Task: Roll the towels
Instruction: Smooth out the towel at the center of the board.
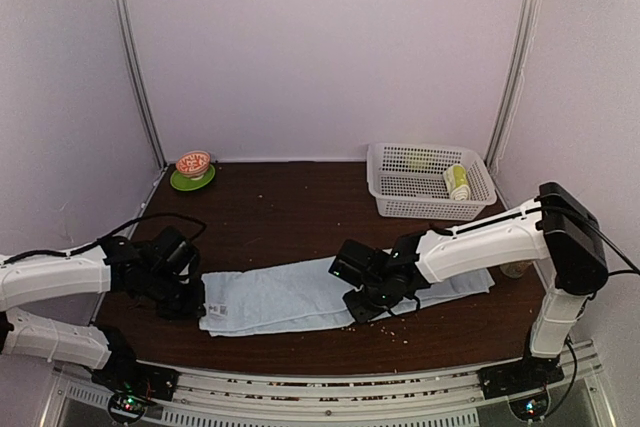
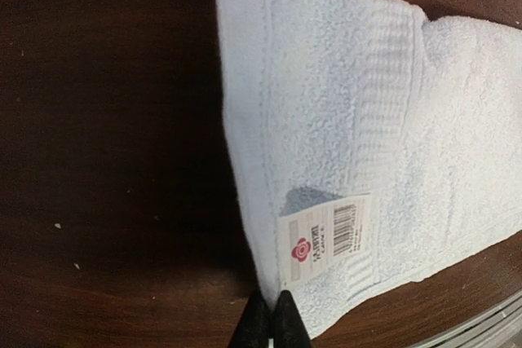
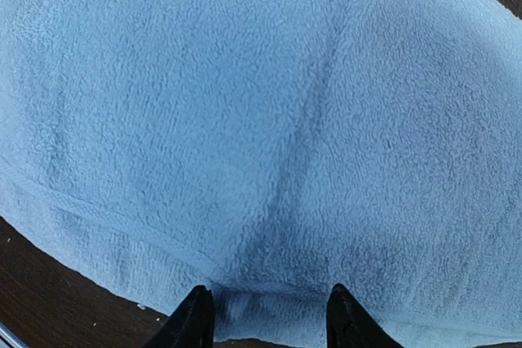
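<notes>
My left fingers (image 2: 261, 328) are closed at the tagged corner of the pale-blue towel (image 1: 280, 297), right fingers (image 3: 192, 323) spread over its edge; ungripped, it could bunch.

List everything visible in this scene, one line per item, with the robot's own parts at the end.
pale-blue terry towel: one, pale blue, laid out long and flat across the near middle of the table
white paper tag: one, white with a red emblem, on the towel's left end
small cylinder: one, cream with green markings, inside the basket at its right end
white perforated plastic basket: one, white, far right
green round saucer: one, green, far left corner
reddish patterned bowl: one, reddish, on the saucer
dark brown wooden table: one, dark brown, under everything
left claw: one, black, shut, at the towel's left end
right claw: one, black, open, over the towel's near edge
</notes>
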`<action>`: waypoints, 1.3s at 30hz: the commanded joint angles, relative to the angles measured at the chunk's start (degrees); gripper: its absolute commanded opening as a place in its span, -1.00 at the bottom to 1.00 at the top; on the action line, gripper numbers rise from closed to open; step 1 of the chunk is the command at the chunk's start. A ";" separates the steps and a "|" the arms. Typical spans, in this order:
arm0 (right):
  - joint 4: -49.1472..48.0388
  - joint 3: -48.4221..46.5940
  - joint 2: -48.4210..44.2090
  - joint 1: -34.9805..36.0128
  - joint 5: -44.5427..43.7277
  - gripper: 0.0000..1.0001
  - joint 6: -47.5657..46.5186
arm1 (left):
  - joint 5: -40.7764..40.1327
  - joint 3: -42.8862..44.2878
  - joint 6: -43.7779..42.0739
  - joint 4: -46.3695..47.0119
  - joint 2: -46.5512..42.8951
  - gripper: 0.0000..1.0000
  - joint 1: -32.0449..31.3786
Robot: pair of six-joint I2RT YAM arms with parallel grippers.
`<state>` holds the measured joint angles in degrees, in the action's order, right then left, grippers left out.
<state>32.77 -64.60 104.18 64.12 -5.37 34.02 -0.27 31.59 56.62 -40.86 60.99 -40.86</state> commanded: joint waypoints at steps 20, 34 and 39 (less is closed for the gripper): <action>-0.99 -3.12 3.47 1.08 -5.53 -0.53 -10.11 | -1.00 1.65 -0.93 -0.32 -0.47 -1.00 0.33; -0.34 -3.11 -1.63 1.03 -6.01 -0.90 -9.27 | -1.13 1.85 -1.07 -0.28 -0.42 -1.00 0.29; 0.38 -3.17 -2.56 1.03 -6.54 -0.95 -9.39 | -1.23 2.05 -1.02 -0.35 -0.43 -1.00 0.34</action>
<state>32.05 -66.46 103.94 64.90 -10.28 24.23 -0.47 32.32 56.40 -41.43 60.80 -40.86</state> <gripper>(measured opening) 0.040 0.005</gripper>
